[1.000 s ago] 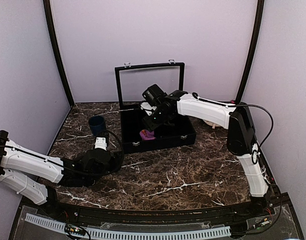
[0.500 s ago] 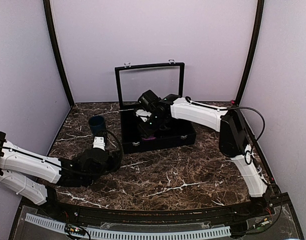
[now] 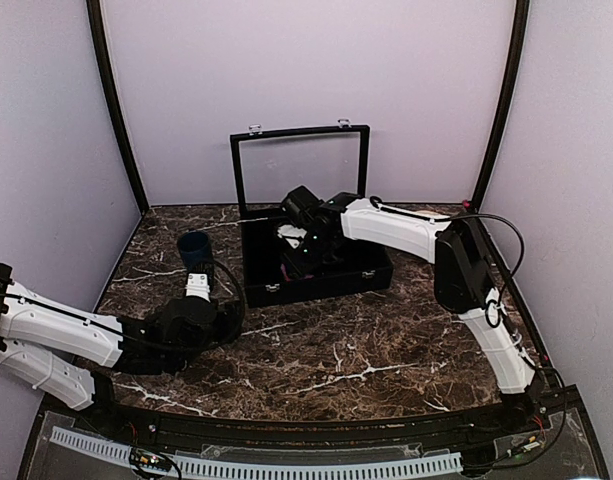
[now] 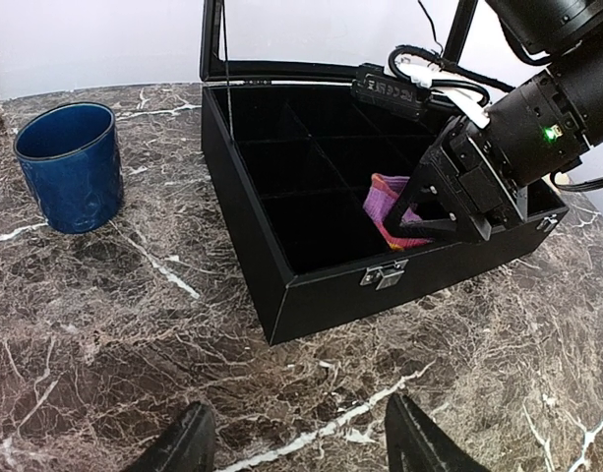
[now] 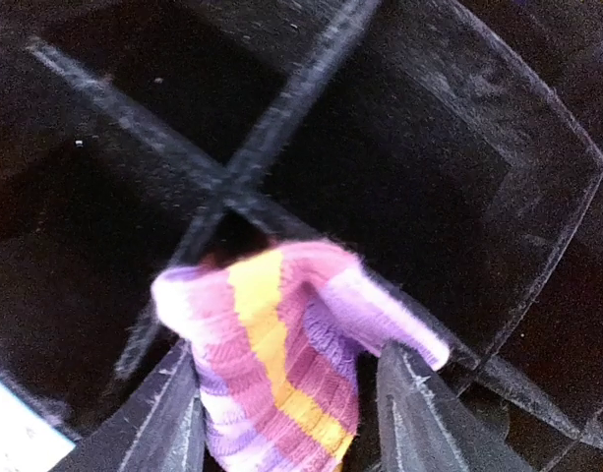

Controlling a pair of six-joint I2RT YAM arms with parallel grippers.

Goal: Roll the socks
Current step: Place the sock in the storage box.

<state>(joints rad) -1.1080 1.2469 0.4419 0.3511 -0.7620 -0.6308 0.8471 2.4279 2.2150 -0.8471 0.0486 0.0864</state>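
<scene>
**Desk:** Where's the sock?

**Me:** The striped sock [image 5: 271, 344] is bunched up in a front compartment of the black box [image 4: 281, 285], against the dividers [image 5: 281, 108]. My right gripper [image 5: 291, 359] is down in there, one finger on each side of it.

**Desk:** Clamped?

**Me:** I can't tell. The fingers bracket the fabric and seem to touch it, but I see no clear pinch. My left gripper [image 4: 299, 408] hovers low over the table [image 4: 104, 324] in front of the box with its jaws apart and nothing in them. The blue cup [image 4: 70, 167] stands well off to the side.

**Desk:** So which step?

**Me:** I'd call it the grasp inside the box, with no rolling begun. Next I need a firm bite on the cloth, then a quick fold inside the box before letting go.
</scene>
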